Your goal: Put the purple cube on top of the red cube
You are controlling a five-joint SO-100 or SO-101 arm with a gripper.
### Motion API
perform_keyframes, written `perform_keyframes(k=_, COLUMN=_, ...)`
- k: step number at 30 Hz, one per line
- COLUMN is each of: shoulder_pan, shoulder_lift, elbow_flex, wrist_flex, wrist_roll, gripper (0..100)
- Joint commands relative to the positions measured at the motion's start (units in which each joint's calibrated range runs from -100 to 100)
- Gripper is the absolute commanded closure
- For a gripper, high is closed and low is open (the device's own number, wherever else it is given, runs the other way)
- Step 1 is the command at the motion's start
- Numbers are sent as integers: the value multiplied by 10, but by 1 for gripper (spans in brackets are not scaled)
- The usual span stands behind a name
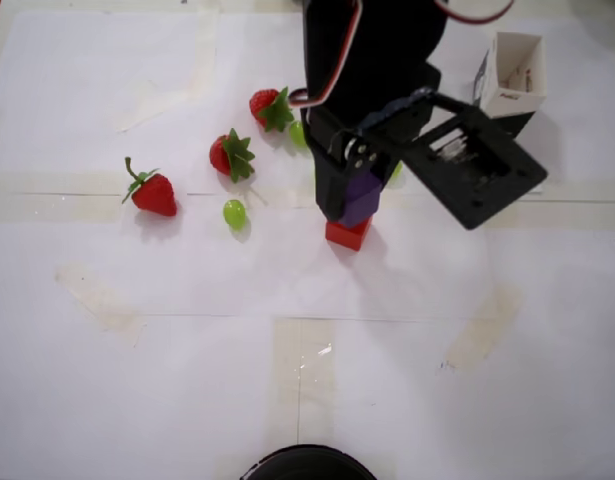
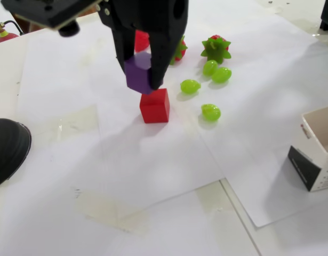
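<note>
Jaws (image 2: 140, 80) clench purple cube (image 2: 137, 74), arm hiding most of red cube (image 1: 346, 234) overhead.

White paper (image 1: 187, 380) covers the table, bearing strawberries (image 1: 153, 192), grapes (image 1: 234, 212), red cube (image 2: 154, 106), box (image 2: 318, 154).

Strawberries (image 1: 153, 191), green grapes (image 2: 210, 112) and a small box (image 2: 316, 155) on white paper (image 1: 137, 380).

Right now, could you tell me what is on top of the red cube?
The purple cube, clamped in the gripper, hangs tilted just above the red cube. In the overhead view the gripper and the purple cube cover most of the red cube's top, so contact cannot be confirmed.
</note>
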Motion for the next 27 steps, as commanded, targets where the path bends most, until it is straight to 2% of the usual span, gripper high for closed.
perform_keyframes(k=1, shoulder_pan=2, shoulder_lift=-10, elbow_flex=0, wrist_flex=-24, wrist_roll=2, gripper=83)
perform_keyframes(k=12, shoulder_pan=-1, shoulder_lift=-13, elbow_flex=15, wrist_flex=-33, wrist_roll=5, gripper=77)
perform_keyframes(k=16, shoulder_pan=-4, shoulder_lift=-15, elbow_flex=12, wrist_flex=-37, wrist_roll=10, gripper=70)
perform_keyframes(k=19, shoulder_pan=-6, shoulder_lift=-20, elbow_flex=6, wrist_flex=-43, wrist_roll=31, gripper=57)
perform_keyframes(k=27, shoulder_pan=-10, shoulder_lift=-24, elbow_flex=-6, wrist_flex=2, wrist_roll=-8, gripper=56)
